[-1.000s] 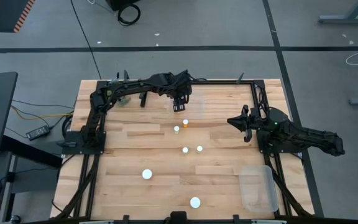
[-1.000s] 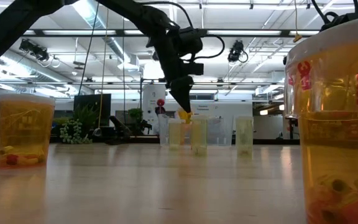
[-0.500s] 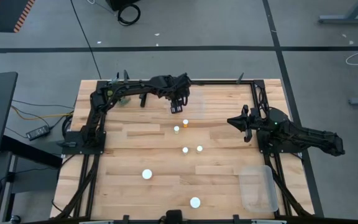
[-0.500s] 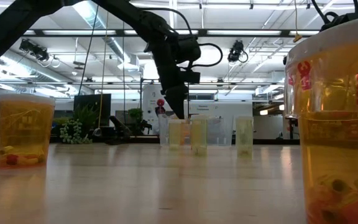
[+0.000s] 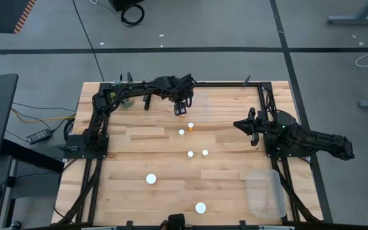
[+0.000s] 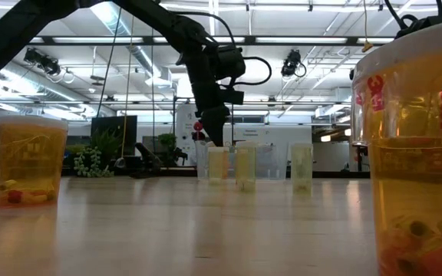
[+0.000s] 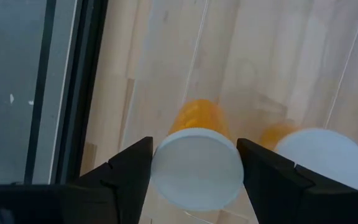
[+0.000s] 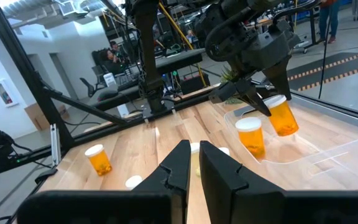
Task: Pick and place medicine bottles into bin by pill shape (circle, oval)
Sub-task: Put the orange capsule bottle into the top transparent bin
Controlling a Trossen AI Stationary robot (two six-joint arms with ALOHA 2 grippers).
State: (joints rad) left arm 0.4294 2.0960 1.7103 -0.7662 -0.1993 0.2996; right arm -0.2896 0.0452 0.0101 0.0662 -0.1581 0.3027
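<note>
medicine bottle (image 7: 196, 167) between left pincer (image 5: 181, 110) fingers

Left gripper (image 5: 182, 110) extended over the table's far side, fingers parted. Right gripper (image 5: 241, 125) parked at the right, fingers closed.

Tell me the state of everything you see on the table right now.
left gripper: above the far bin, over the tilted bottle.
right gripper: shut, empty, waiting.
tilted bottle: capped, leaning, under left gripper.
upright bottle: capped, standing in far bin.
table bottles: capped, standing.
near bin: empty.
</note>
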